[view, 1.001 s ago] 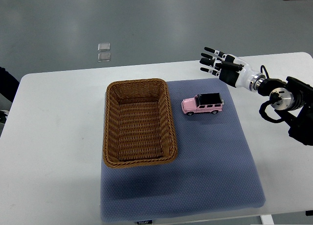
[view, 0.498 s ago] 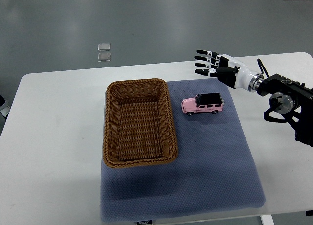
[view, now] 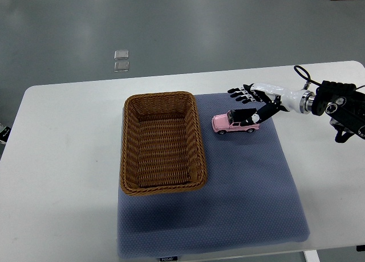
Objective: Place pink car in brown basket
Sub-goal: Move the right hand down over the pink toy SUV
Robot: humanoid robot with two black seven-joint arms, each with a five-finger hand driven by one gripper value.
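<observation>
The pink toy car [view: 228, 123], with a black roof, sits on the blue mat just right of the brown wicker basket [view: 162, 142], which holds nothing. My right hand [view: 251, 105] reaches in from the right and hovers over the car's rear half. Its fingers are spread above the roof and the thumb lies beside the car's tail, not closed around it. A bit of the left hand shows at the left edge of the picture.
The blue-grey mat [view: 239, 193] covers the middle and right of the white table [view: 63, 159]. Grey floor lies beyond the table's far edge, with a small clear object [view: 121, 61] on it.
My right hand has moved down and toward the front, from behind the car to directly over its rear end, and has turned palm down. The car and basket have not moved.
</observation>
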